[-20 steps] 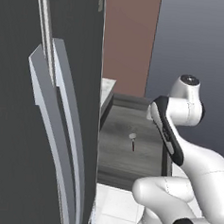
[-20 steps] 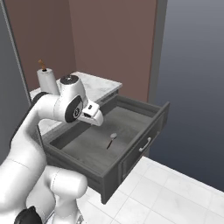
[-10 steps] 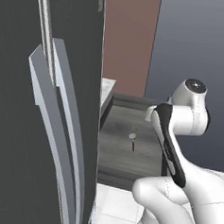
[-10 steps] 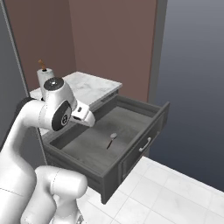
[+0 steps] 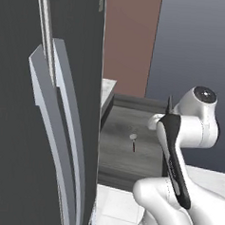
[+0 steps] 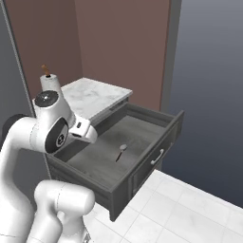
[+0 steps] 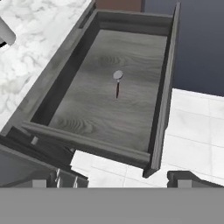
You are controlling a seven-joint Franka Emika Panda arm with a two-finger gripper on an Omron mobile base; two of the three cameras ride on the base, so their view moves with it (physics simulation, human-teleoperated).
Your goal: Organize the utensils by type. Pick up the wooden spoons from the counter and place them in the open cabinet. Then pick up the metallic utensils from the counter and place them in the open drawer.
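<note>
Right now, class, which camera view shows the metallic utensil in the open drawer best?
The hand view: the metallic utensil lies unobstructed on the open drawer floor, round head and dark handle distinct. Both base views show it smaller, still unobstructed.

Open drawer (image 7: 168, 87) holds round-headed metallic utensil (image 7: 117, 83) (mid-floor); counter (image 6: 95, 95) beside.

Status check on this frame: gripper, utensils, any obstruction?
Gripper open, empty, above the open drawer. One metallic utensil lies on the drawer floor. Nothing blocking the drawer.
</note>
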